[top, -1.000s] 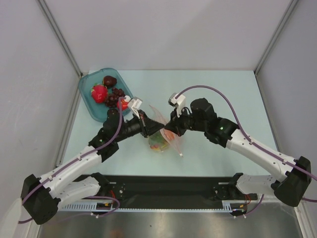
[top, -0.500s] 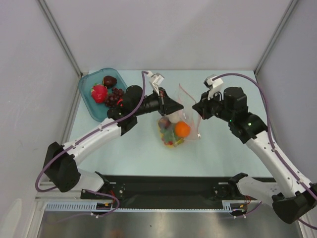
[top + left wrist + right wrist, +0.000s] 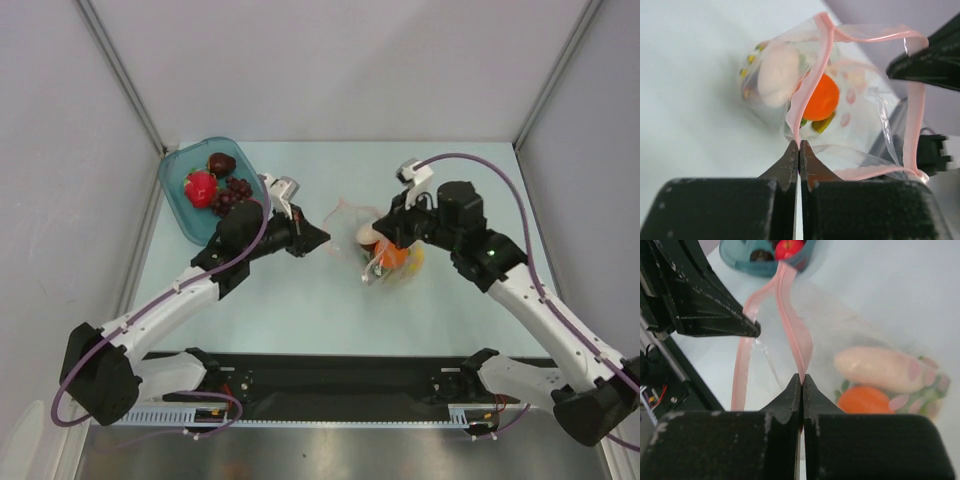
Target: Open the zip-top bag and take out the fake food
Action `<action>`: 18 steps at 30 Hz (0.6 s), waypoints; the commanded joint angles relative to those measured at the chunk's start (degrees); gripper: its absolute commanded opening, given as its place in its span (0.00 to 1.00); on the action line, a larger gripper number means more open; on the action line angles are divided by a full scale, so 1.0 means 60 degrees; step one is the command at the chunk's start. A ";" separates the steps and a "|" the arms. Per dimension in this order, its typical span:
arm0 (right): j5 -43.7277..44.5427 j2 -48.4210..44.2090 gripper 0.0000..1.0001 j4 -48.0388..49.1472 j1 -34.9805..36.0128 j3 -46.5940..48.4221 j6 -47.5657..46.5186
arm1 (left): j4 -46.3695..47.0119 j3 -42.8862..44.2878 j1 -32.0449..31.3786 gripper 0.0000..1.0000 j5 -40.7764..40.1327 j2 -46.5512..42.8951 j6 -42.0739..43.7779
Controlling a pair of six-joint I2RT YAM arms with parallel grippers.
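The zip-top bag (image 3: pixel 385 262) lies mid-table between my grippers, its pinkish zip strip (image 3: pixel 812 65) spread into an open loop. Inside it are an orange (image 3: pixel 393 255), a white oval piece (image 3: pixel 367 235) and small green and yellow bits. My left gripper (image 3: pixel 320 240) is shut on one side of the strip, as the left wrist view (image 3: pixel 799 145) shows. My right gripper (image 3: pixel 380 240) is shut on the other side, as the right wrist view (image 3: pixel 802 377) shows. The orange (image 3: pixel 865 399) and the white piece (image 3: pixel 880 369) lie just beyond its fingers.
A teal tray (image 3: pixel 183 215) at the back left holds a red strawberry (image 3: pixel 200 187), dark grapes (image 3: pixel 235 192) and a dark round piece (image 3: pixel 221 163). Grey walls close in the table on the left, back and right. A black rail runs along the near edge.
My left gripper has come down, my right gripper has risen and the bag with its food has shifted right. My left gripper has drawn back to the left, and the zip strip is spread open between the two.
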 commanded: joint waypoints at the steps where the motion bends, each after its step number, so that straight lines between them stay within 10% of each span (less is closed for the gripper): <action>1: -0.0193 0.0559 0.00 0.1276 0.0763 -0.0628 0.0568 | -0.1467 -0.0511 0.0049 0.00 -0.2071 -0.0531 0.1097; 6: 0.0013 0.1335 0.00 0.2052 0.1643 -0.0996 0.0875 | -0.2087 -0.1242 0.0049 0.01 -0.4050 -0.1188 0.1377; 10: -0.0002 0.1600 0.00 0.2318 0.1864 -0.0952 0.0993 | -0.1504 -0.1551 -0.0112 0.53 -0.4403 -0.2199 0.1771; 18: -0.0104 0.1571 0.00 0.2450 0.1893 -0.1039 0.1155 | 0.0826 -0.1948 -0.0844 0.62 -0.2492 -0.3257 0.3061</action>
